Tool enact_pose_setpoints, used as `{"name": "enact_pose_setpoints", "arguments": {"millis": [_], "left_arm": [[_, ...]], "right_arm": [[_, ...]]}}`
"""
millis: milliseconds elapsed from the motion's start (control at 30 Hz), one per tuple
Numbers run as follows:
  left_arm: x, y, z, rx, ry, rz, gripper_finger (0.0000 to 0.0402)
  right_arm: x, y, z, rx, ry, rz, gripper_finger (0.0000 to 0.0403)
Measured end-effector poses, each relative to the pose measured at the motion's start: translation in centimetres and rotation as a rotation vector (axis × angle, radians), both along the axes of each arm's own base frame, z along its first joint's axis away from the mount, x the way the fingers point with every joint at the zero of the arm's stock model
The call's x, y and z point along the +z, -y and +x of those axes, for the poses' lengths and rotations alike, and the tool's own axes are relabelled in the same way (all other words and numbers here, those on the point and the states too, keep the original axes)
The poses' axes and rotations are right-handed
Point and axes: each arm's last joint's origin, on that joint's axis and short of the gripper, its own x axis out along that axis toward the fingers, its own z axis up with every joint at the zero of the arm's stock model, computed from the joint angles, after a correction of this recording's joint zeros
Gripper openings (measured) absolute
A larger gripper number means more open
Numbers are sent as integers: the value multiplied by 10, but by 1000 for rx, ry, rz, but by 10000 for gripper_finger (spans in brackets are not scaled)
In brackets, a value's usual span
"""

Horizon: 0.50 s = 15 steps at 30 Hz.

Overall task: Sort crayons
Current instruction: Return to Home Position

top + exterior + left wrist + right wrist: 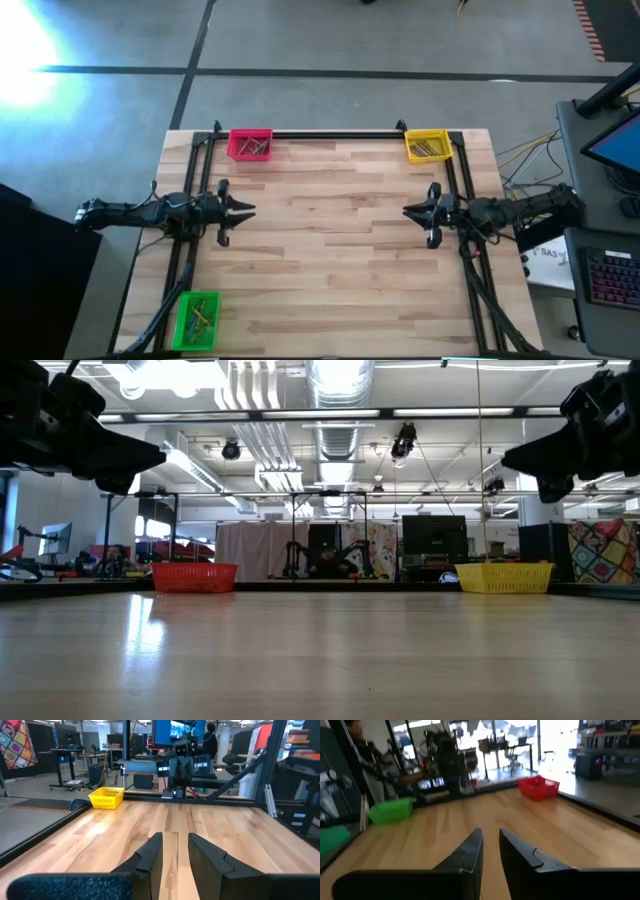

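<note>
Yellow bin (446, 147), pink bin (233, 145) (green bin (179, 322) too)

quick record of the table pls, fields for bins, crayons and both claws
table: light wooden plank table
bins: pink plastic bin at the high view's top-left corner; yellow plastic bin top right; green plastic bin bottom left
crayons: thin crayon sticks in all three bins; none visible loose
left claw: left side, mostly shut, empty
right claw: right side, mostly shut, empty

The high view looks straight down on the whole table (330, 230). The low view, level at its near edge, shares the far red bin (194, 576) and yellow bin (504, 576). Wrist views face each other across it.
</note>
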Motion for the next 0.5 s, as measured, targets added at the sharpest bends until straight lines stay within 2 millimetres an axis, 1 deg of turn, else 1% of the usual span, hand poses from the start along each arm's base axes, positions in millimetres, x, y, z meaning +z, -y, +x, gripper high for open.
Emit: {"name": "enact_pose_setpoints", "arguments": {"millis": [67,167,300,400,500], "left_arm": [[0,0,0,0,6,-16,75],[1,0,-1,0,14,-33,75],[2,-1,-1,38,28,-22,75],[3,-4,-2,126,50,-85,75],[2,-4,-1,152,47,-115,75]], "right_arm": [[-2,-1,-1,27,-14,1,54],[0,-3,-2,115,-28,3,54],[2,-2,-3,85,-7,-10,54],[2,-1,-3,70,-10,-21,54],[0,-1,-2,67,-30,-25,54]]}}
